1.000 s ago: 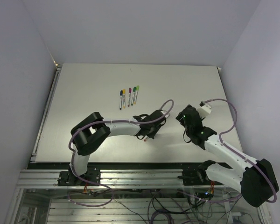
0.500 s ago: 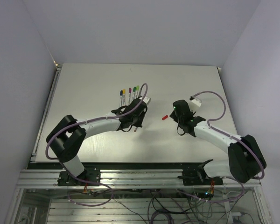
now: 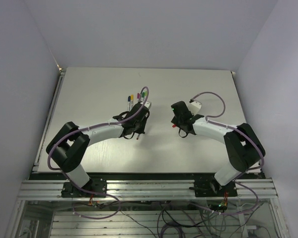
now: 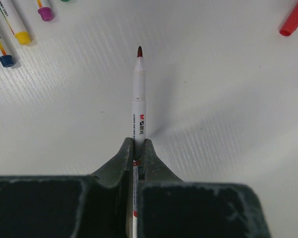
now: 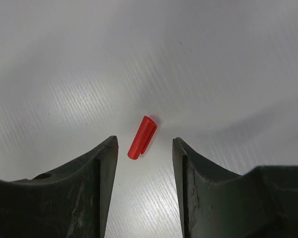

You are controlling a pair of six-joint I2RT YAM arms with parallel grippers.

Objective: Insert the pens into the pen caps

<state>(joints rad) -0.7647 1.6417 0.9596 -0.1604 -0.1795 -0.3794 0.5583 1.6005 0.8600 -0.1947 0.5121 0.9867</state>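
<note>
Pens, left group: five capped pens lie side by side on the tabletop, just beyond the left wrist. The wrist covers their near ends in the top view. Caps on them, left to right: blue cap, yellow cap, magenta cap, dark green cap, light green cap. Dark green is almost cut off by the frame edge in the left wrist view.

Left gripper: closed on the red pen, fingers clamped on the white barrel. Front part sticks straight out past the fingertips, nib bare and dark red. Rear of the barrel runs back between the fingers. Can't tell whether the nib touches the tabletop. Pen is apart from the capped row, to its right in the wrist view.

Red cap: lying flat on the tabletop, right of the left gripper and well clear of the nib. It shows at the top-right corner of the left wrist view.

Right gripper: open, one finger on either side of the red cap, with a gap on both sides. Cap lies slightly tilted relative to the fingers. Top view: right arm reaches in from the right, gripper head over the cap, only a red sliver showing at its left edge. The two grippers are near each other mid-tabletop, not touching.
</note>
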